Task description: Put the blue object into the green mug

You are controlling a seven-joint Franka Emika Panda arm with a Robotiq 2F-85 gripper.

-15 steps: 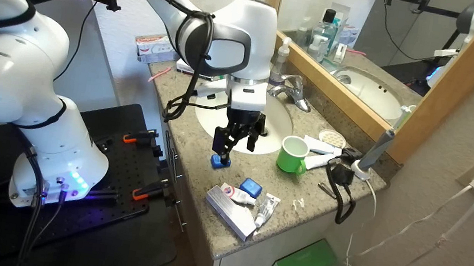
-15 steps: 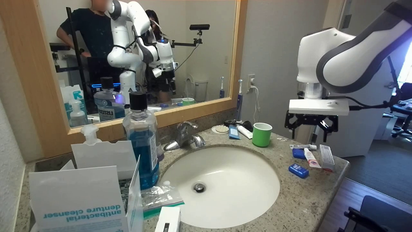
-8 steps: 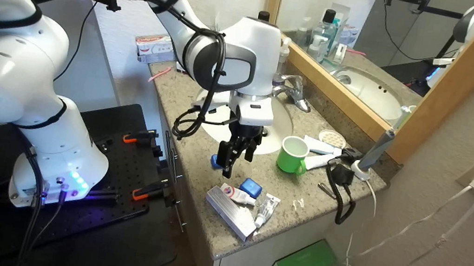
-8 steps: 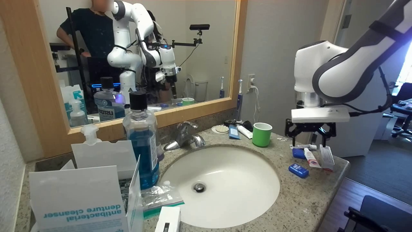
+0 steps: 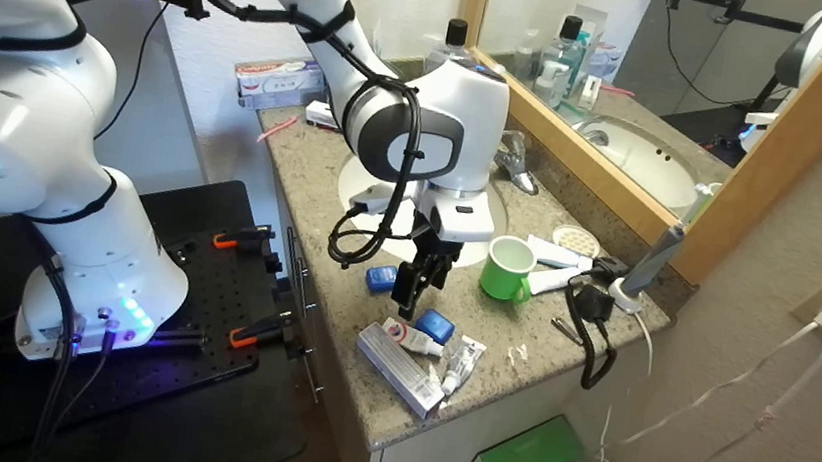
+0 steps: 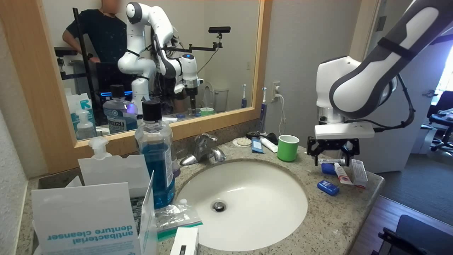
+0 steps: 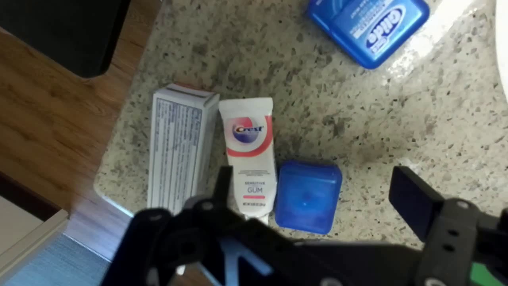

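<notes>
The blue object is a squarish little block with rounded corners, deep and glossy in colour, its upper face plain with a paler sheen toward the middle; it lies on the speckled counter, just beside a white Crest tube. Over it hangs the gripper, jaws wide apart, grasping nothing. Near by lies a second blue container, lettered Glide; the green mug stands upright beside the sink.

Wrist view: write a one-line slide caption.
Open gripper over a blue box beside a Crest tube, with a blue Glide pack at the picture's top edge.
</notes>
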